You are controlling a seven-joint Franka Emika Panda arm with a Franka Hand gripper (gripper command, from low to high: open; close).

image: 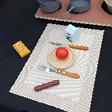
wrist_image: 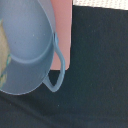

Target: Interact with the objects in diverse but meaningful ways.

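The small red tomato rests on the tan round plate, centred on the woven placemat. The wrist view shows a grey pot on the pink toy stovetop. End effector state: cannot tell, as it appears in neither view.

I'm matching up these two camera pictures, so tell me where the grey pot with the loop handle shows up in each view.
Exterior view: probably the grey pot at the top, on the pink stove board, left of a second grey pot; which of the two is uncertain.
Wrist view: the pot fills the upper left of the frame, loop handle over the board's edge.
Shared landmark: the pink stove board against the black cloth.
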